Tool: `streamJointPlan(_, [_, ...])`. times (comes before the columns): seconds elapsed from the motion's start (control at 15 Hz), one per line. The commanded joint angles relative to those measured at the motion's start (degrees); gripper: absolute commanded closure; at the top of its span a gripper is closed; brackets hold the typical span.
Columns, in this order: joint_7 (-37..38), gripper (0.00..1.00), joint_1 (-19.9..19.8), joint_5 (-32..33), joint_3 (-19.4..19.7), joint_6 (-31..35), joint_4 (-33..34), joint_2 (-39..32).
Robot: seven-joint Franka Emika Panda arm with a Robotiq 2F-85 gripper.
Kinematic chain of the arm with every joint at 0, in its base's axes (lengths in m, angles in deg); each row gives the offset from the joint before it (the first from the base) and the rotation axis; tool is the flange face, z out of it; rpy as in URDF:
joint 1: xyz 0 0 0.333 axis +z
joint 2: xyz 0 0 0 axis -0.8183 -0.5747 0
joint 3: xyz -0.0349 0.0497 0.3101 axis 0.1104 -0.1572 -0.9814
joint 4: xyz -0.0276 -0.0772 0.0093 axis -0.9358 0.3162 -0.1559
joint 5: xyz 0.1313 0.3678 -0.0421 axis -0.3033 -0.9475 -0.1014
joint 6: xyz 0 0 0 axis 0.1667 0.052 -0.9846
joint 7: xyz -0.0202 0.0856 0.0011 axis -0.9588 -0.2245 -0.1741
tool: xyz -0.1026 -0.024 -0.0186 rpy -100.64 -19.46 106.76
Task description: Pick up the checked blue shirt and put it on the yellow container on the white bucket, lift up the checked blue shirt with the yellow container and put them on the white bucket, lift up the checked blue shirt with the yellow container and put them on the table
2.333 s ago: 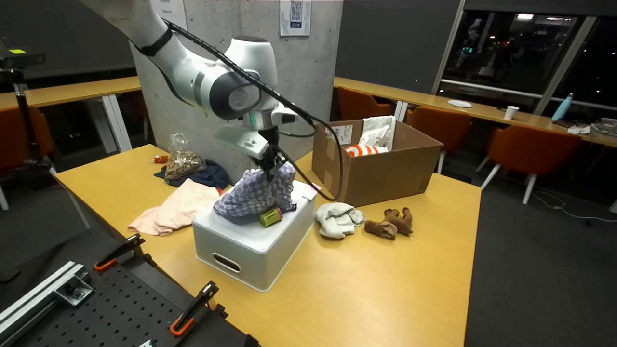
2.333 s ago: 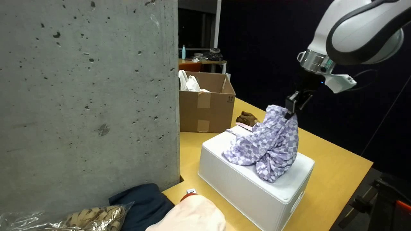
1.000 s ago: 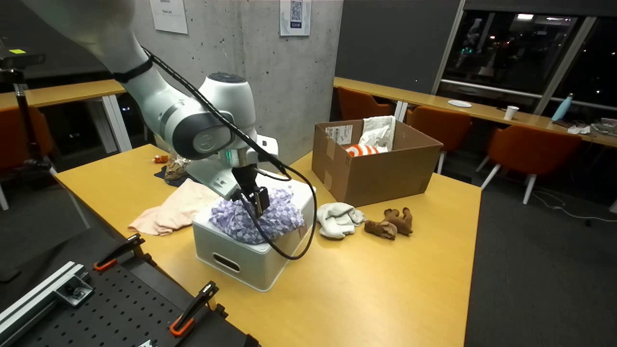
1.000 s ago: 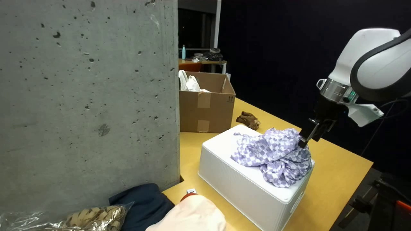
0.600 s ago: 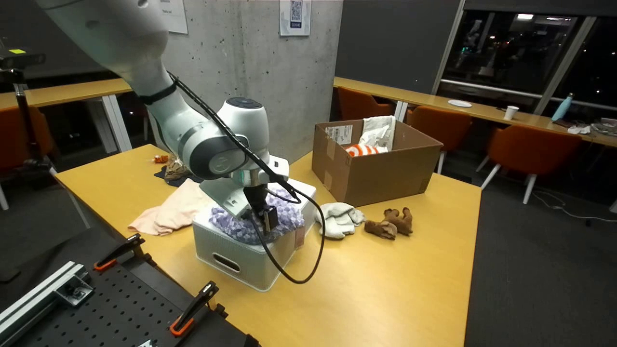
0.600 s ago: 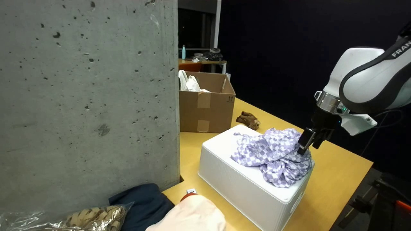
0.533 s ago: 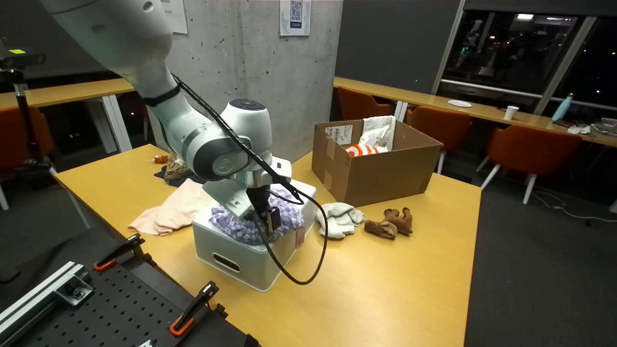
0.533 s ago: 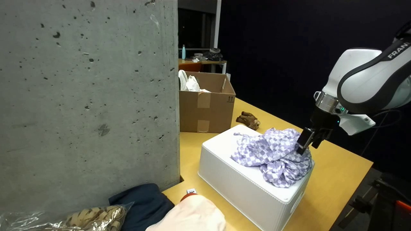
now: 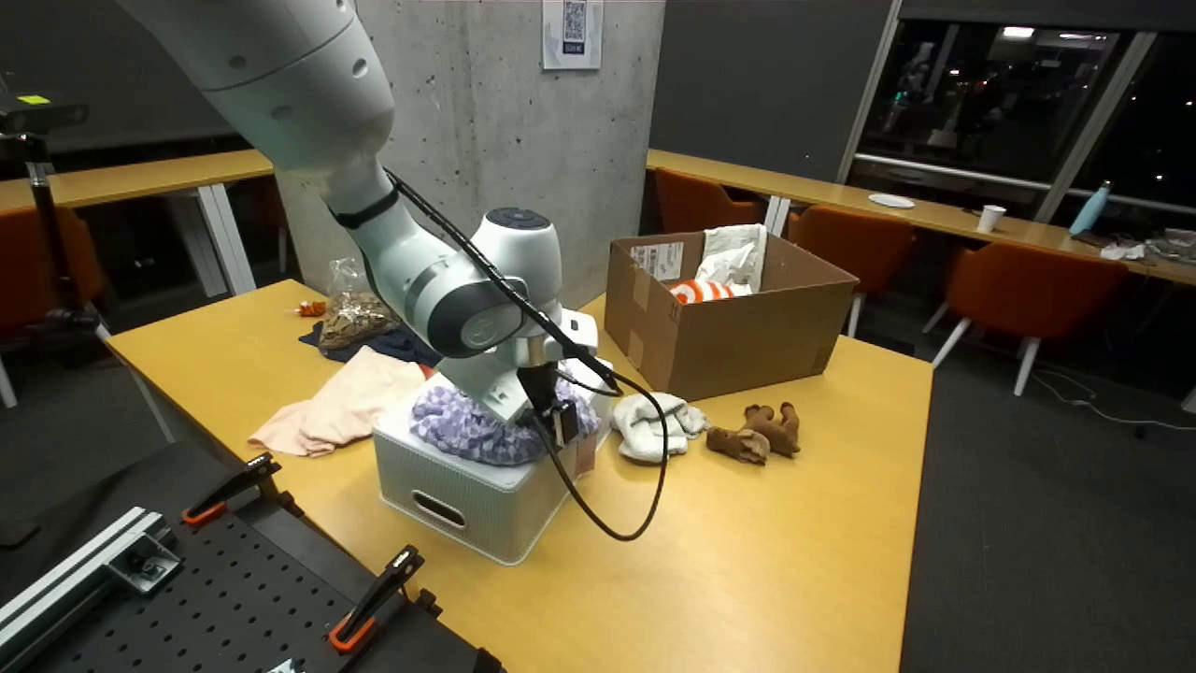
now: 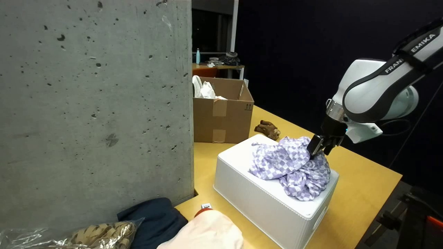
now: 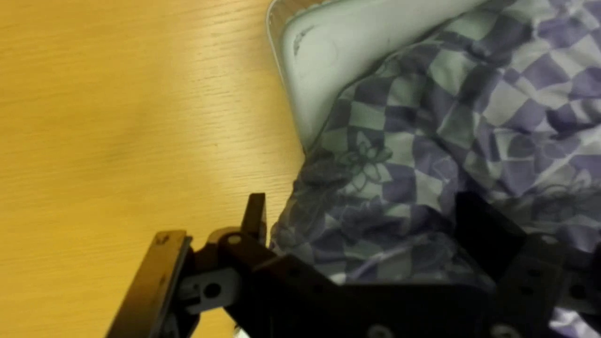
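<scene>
The checked blue shirt (image 9: pixel 467 432), purple-blue and white, lies crumpled on top of the upturned white bucket (image 9: pixel 505 528), a box-shaped tub with a handle slot. Both also show in an exterior view, the shirt (image 10: pixel 278 160) bunched toward the end of the bucket (image 10: pixel 256 207) near the arm. My gripper (image 9: pixel 561 425) is low at the shirt's edge. In the wrist view the gripper (image 11: pixel 359 197) stands wide open, with shirt cloth (image 11: pixel 399 155) between and below its fingers; one finger (image 11: pixel 255 216) is over the table, the opposite one against the cloth. The yellow container is hidden.
A cardboard box (image 9: pixel 757 341) stands behind the bucket. A whitish cloth (image 9: pixel 645 435) and a brown plush toy (image 9: pixel 775 433) lie beside it. A pink cloth (image 9: pixel 341 407), a navy cloth (image 10: pixel 157 221) and a plastic bag (image 10: pixel 104 237) lie on the opposite side, near a concrete pillar (image 10: pixel 97 103).
The shirt, earlier gathered up in my gripper with a yellow-green container showing under it, has been let go and lies lower, covering the container. The gripper then moved along the shirt, shifting it slightly.
</scene>
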Motion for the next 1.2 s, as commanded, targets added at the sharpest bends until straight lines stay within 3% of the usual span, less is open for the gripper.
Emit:
streamJointPlan(0.0, [-0.2, 0.00, -0.9, 0.3, -1.5, -0.4, 6.2, -5.3])
streamJointPlan(0.07, [0.0, 0.00, -0.6, 0.5, -1.5, -0.3, 6.9, -5.9])
streamJointPlan(0.13, [0.0, 0.22, -0.3, 0.7, -1.6, -0.3, 7.6, -6.5])
streamJointPlan(0.53, [1.2, 0.66, 1.8, 2.1, -0.6, -0.6, 7.7, -5.2])
streamJointPlan(0.87, [4.3, 1.00, 6.7, 5.5, 2.3, -1.7, 5.2, -0.3])
streamJointPlan(1.0, [5.7, 1.00, 8.3, 7.1, 3.2, -2.4, 5.0, 1.0])
streamJointPlan(1.07, [6.2, 0.65, 8.7, 7.5, 3.4, -2.9, 5.0, 1.5])
streamJointPlan(1.13, [6.2, 0.64, 8.7, 7.7, 3.1, -3.3, 5.2, 1.7])
